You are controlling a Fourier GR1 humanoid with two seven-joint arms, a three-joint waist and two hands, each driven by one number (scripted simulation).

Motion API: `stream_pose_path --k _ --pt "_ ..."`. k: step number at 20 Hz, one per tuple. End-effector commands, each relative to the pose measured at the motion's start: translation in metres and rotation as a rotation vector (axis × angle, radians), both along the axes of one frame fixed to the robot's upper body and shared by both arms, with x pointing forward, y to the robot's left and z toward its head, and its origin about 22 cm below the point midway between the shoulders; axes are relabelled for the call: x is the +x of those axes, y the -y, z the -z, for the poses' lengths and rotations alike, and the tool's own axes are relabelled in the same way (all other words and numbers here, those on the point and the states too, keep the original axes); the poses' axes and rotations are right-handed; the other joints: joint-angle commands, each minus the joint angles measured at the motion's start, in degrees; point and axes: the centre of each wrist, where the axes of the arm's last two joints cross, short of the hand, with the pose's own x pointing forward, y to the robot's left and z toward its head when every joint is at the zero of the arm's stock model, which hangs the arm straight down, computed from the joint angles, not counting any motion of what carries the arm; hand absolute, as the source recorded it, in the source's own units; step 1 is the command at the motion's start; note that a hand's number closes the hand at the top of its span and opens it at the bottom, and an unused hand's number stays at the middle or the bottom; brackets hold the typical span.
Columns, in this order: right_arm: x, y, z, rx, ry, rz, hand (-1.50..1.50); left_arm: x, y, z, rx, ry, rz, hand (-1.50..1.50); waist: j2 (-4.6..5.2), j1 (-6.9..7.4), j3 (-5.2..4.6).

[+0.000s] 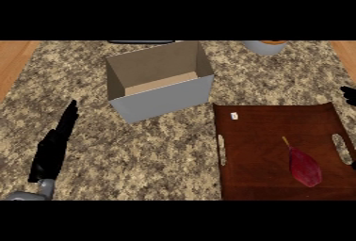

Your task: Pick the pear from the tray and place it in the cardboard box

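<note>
Head view: we find the pear (304, 167) on the tray (257, 155); left hand (54, 148) open, empty; right hand (349, 94) unclear.

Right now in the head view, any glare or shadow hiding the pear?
Head view: no glare; lighting flat and even. The red pear lies unshadowed on the dark tray. The cardboard box has a dim interior. Right hand cut by the edge.

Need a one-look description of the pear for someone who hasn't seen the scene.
Find the dark brown wooden tray on the speckled counter's right side, right of and nearer than the open cardboard box. The pear lies in the tray's right half, towards the near edge. It is the dark red, teardrop-shaped thing with a thin yellowish stem pointing away; the only other item on the tray is a tiny white speck near the far left corner.
</note>
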Motion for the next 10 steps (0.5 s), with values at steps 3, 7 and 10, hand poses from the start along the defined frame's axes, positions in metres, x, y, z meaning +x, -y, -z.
stream_pose_path --k 3,7,10 --pt "0.009 -0.018 -0.007 -0.16 -0.223 -0.203 -1.5 0.006 0.002 0.002 0.014 0.003 -0.005 0.0 -0.01 -0.33 0.01" --pt "-0.013 -0.05 -0.002 -0.175 -0.251 -0.23 -1.5 -0.003 -0.009 -0.008 -0.008 0.003 -0.016 0.0 -0.4 -1.41 -0.02" --pt "0.004 -0.06 0.005 -0.219 -0.285 -0.195 -1.5 -0.005 -0.009 0.009 0.003 0.009 -0.008 0.0 -0.18 -0.78 0.01"
